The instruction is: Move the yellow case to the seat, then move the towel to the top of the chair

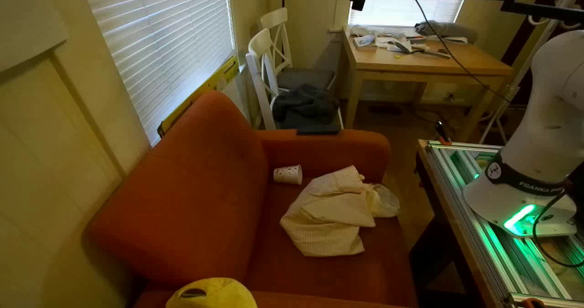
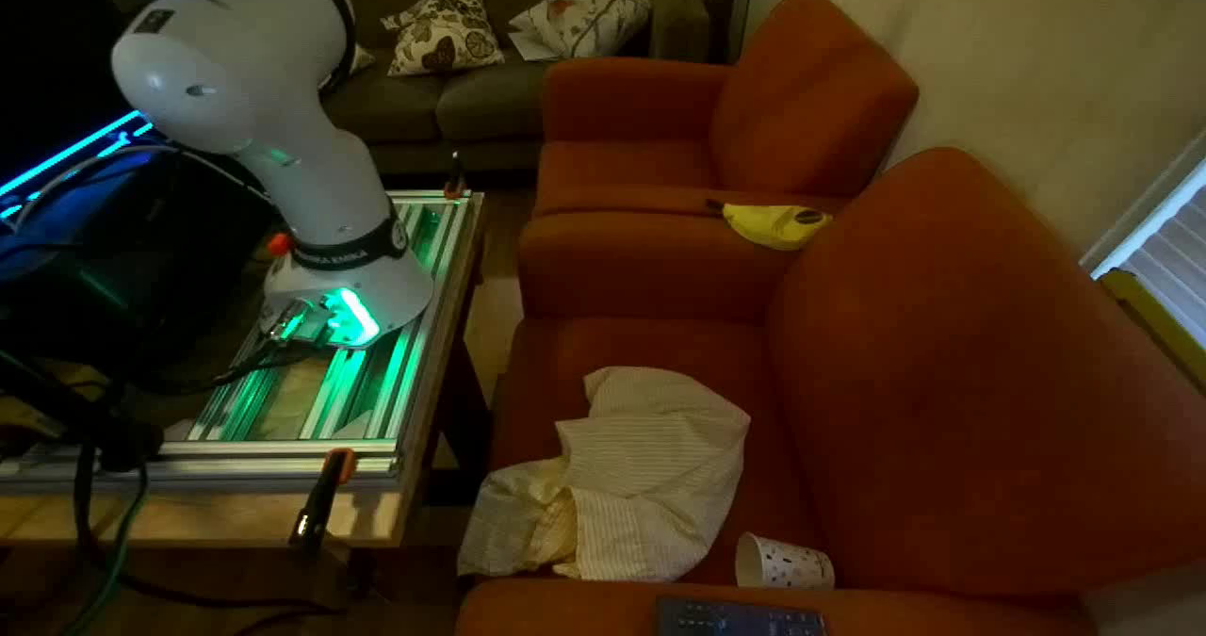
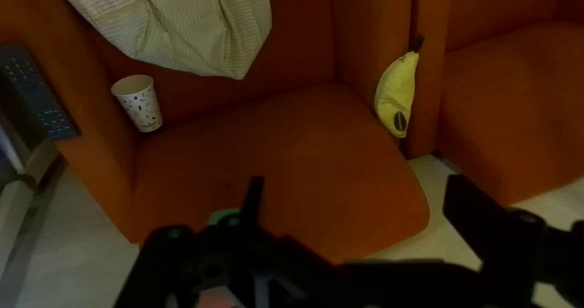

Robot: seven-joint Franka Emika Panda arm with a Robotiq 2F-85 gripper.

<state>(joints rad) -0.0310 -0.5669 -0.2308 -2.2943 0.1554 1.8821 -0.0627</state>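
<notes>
The striped towel lies crumpled on the seat of the orange chair and covers much of it; a thin pale piece sits against its front side, and whether this belongs to the towel cannot be told; a speckled cup lies on its side in the corner between the backrest and an armrest, just beside the towel; a dark remote rests along the top of that armrest; on the opposite armrest lies the yellow case, just beside the backrest, its dark tip at the gap towards a neighbouring orange chair; in the wrist view the end effector is spread wide and holds nothing.

The seat is orange upholstery; facing it, the robot arm rises from a metal frame with clamps at its edges; beyond the remote stand two white chairs, a dark grey cloth heaped on the nearer one; past them a wooden counter carries papers and clutter below a bright window; white blinds hang beside the backrest; in an exterior view a dark sofa with patterned cushions stands farther back.
</notes>
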